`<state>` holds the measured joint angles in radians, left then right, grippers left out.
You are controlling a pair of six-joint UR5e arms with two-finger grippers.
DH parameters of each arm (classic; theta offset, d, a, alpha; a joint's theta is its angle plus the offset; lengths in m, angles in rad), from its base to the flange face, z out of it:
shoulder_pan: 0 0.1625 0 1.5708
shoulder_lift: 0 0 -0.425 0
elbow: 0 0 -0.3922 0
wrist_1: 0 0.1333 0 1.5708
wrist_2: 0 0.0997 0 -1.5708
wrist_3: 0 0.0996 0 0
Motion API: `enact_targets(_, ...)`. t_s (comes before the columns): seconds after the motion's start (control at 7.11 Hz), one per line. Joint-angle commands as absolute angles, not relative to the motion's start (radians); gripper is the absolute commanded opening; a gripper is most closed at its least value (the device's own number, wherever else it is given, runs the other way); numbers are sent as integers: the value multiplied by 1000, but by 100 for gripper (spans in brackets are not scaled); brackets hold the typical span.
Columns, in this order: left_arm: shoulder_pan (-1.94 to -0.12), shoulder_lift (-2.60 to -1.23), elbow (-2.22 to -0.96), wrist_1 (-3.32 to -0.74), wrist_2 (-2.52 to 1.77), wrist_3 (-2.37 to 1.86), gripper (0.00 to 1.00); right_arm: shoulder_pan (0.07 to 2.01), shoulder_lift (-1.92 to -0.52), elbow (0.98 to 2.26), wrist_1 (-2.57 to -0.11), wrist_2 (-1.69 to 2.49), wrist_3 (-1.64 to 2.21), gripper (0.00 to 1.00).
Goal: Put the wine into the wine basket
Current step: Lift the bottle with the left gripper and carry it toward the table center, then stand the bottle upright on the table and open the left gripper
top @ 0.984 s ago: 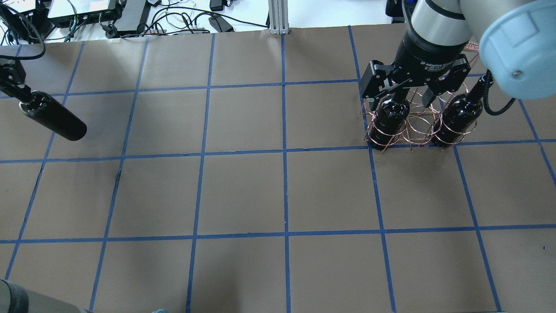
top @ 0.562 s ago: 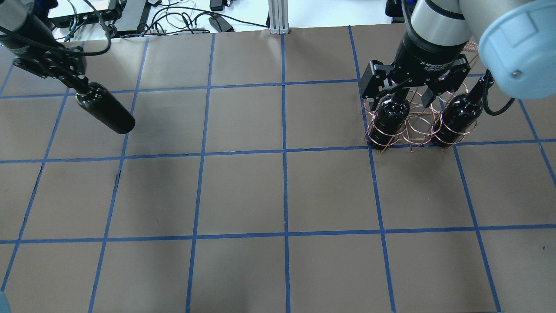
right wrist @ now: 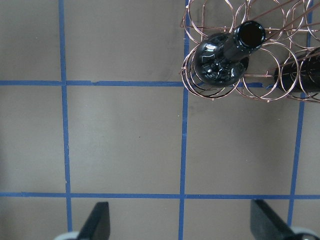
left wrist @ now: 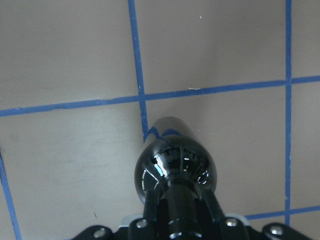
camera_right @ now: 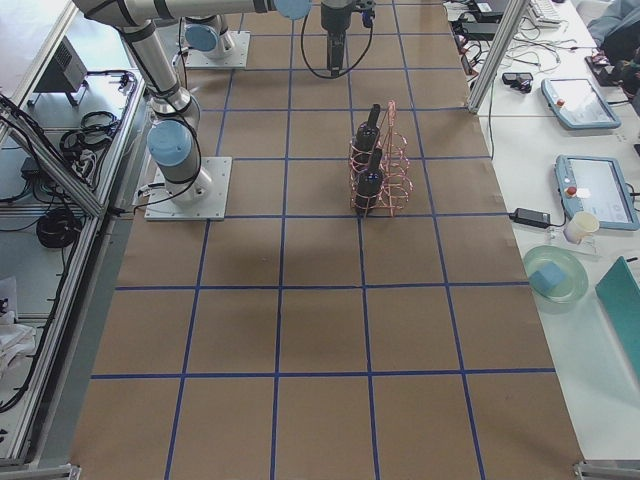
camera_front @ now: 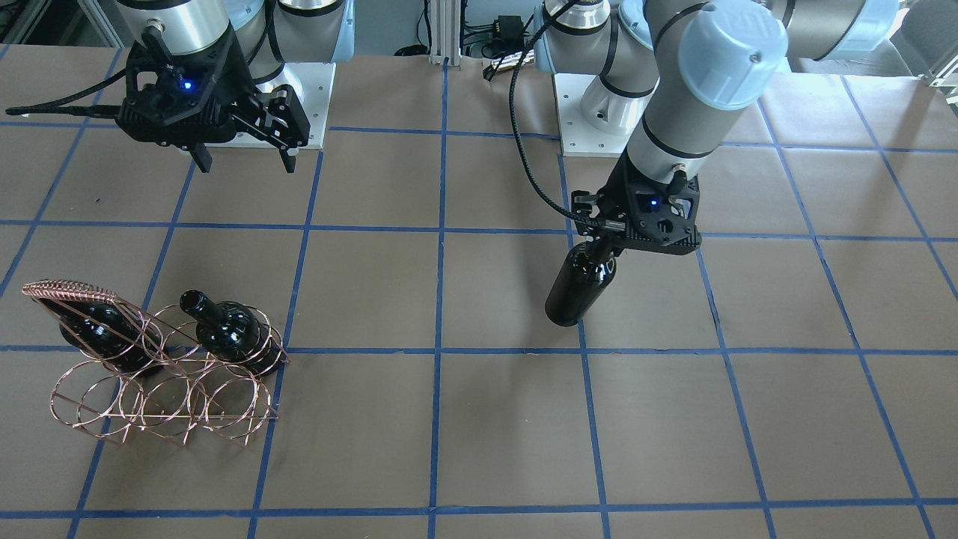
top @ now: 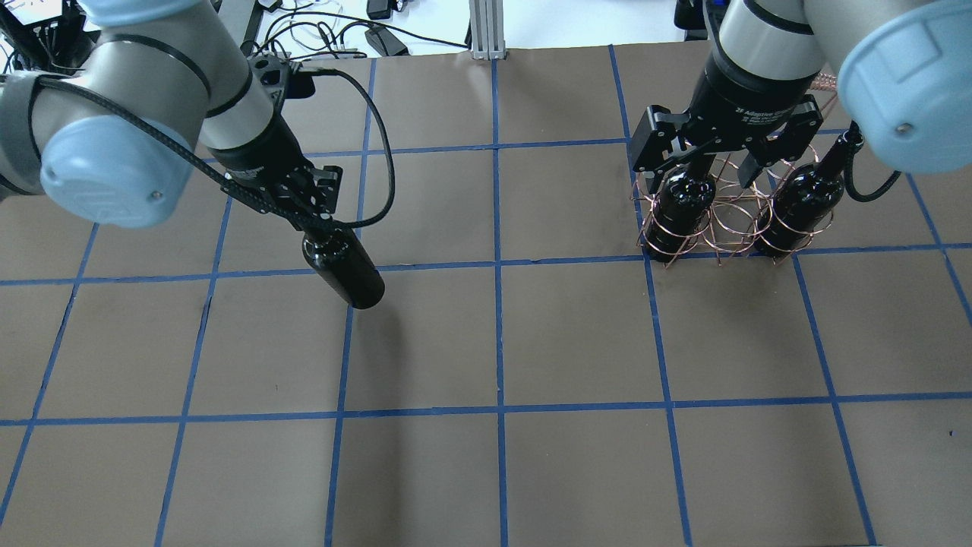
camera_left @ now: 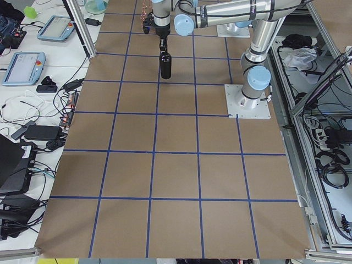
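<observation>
My left gripper (top: pixel 313 222) is shut on the neck of a black wine bottle (top: pixel 345 272) and holds it in the air, upright, left of the table's middle. The bottle also shows in the front view (camera_front: pixel 578 288) and the left wrist view (left wrist: pixel 175 165). The copper wire wine basket (top: pixel 730 232) stands at the far right and holds two other black bottles (top: pixel 683 203) (top: pixel 801 199) in its outer rings, with the middle ring empty. My right gripper (camera_front: pixel 245 161) is open and empty, hovering beside the basket (right wrist: pixel 260 87).
The table (top: pixel 493 342) is brown paper with a blue tape grid. Cables and electronics (top: pixel 228 30) lie beyond its far edge. An aluminium post (top: pixel 486 30) stands at the far middle edge.
My left arm has carried the bottle from the far left edge toward the table's middle. The right arm, the basket and its two bottles have not moved.
</observation>
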<state>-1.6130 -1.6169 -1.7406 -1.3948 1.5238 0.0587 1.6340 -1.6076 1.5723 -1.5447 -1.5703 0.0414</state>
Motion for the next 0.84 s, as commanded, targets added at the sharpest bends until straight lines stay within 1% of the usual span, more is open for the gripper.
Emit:
enact_targets(0.0, -1635, -1550, -1821, -1402, 1526, 55, 0, 1635, -1608, 1572, -1545, -1571, 41, 100)
enact_targets(0.28, -1635, -1508, -1885, -1419, 1526, 54, 0, 1634, -1608, 1572, -1545, -1571, 41, 100)
enact_targets(0.7, -1640, -1502, -1896, -1436, 1528, 58, 0, 1634, -1608, 1572, -1545, -1571, 41, 100)
